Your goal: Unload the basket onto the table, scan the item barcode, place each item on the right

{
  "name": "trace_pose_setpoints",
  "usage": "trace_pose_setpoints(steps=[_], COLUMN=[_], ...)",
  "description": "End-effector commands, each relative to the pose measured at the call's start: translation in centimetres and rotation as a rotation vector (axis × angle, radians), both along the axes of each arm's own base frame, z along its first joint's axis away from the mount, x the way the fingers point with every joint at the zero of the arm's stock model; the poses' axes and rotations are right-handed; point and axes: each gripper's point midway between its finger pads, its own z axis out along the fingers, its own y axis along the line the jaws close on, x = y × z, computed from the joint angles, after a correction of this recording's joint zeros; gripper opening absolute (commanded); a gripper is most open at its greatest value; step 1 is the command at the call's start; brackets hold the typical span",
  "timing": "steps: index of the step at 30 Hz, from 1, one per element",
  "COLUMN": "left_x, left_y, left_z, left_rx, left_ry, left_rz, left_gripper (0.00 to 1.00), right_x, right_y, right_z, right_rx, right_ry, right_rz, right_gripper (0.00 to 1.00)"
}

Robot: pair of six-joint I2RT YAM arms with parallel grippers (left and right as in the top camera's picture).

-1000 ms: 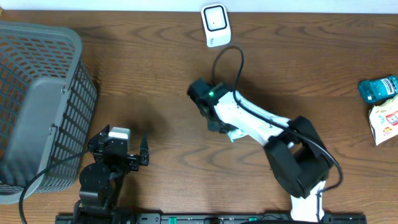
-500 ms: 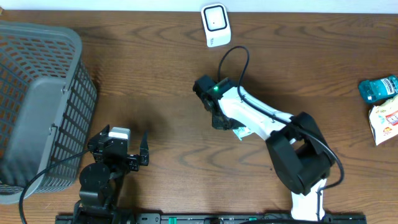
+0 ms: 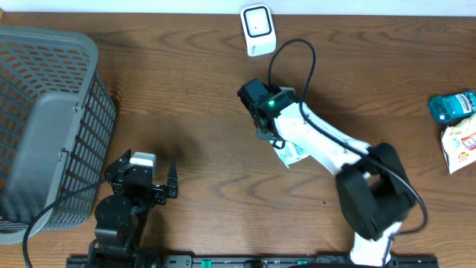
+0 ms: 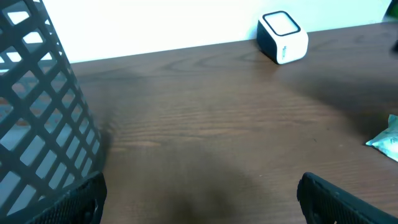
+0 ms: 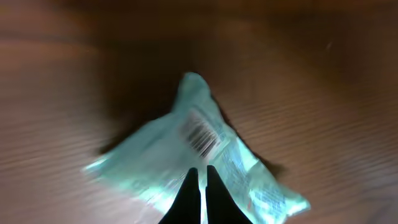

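Observation:
A teal plastic packet (image 5: 186, 155) with a barcode (image 5: 202, 138) facing the right wrist camera lies on the table. My right gripper (image 5: 200, 182) is shut and empty above it. From overhead the packet (image 3: 291, 155) peeks out under the white right arm, with the right gripper (image 3: 274, 140) at its left end. The white barcode scanner (image 3: 257, 28) stands at the table's far edge, beyond the packet. My left gripper (image 4: 202, 202) is open and empty near the front left; its view shows the scanner (image 4: 283, 37) and a corner of the packet (image 4: 388, 140).
A grey mesh basket (image 3: 44, 126) fills the left side, close to the left gripper (image 3: 141, 175). At the right edge lie a teal pack (image 3: 451, 106) and a white snack bag (image 3: 461, 149). A black cable (image 3: 294, 56) loops above the right wrist.
The right arm has swung right and toward the scanner, pushing the packet a little rightward with it. The left arm has not moved.

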Motion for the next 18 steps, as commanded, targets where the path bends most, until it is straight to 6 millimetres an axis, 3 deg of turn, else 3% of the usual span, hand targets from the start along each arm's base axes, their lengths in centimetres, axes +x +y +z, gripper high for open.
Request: trace_pose_setpoints(steps=[1, 4, 6, 12, 15, 18], left_x=[0.0, 0.0, 0.0, 0.0, 0.0, 0.0], left_y=[0.0, 0.0, 0.0, 0.0, 0.0, 0.0], left_z=[0.0, 0.0, 0.0, 0.0, 0.0, 0.0], left_rx=[-0.001, -0.001, -0.002, -0.002, -0.002, -0.001], left_ry=[-0.001, -0.001, -0.001, -0.001, -0.001, -0.001], left_rz=[0.000, 0.000, 0.000, 0.000, 0.000, 0.000], left_gripper=[0.98, 0.98, 0.98, 0.98, 0.98, 0.98], right_x=[-2.0, -3.4, -3.6, -1.4, 0.2, -0.6], right_y=[-1.7, -1.3, -1.3, 0.7, 4.1, 8.8], right_z=[-4.9, -7.4, -7.9, -5.8, -4.0, -2.5], right_rx=[-0.062, -0.034, -0.035, 0.010, 0.115, 0.277], right_ry=[0.131, 0.235, 0.253, 0.216, 0.217, 0.270], right_rz=[-0.033, -0.025, -0.016, 0.118, 0.372, 0.792], right_gripper=[0.01, 0.01, 0.01, 0.01, 0.01, 0.02])
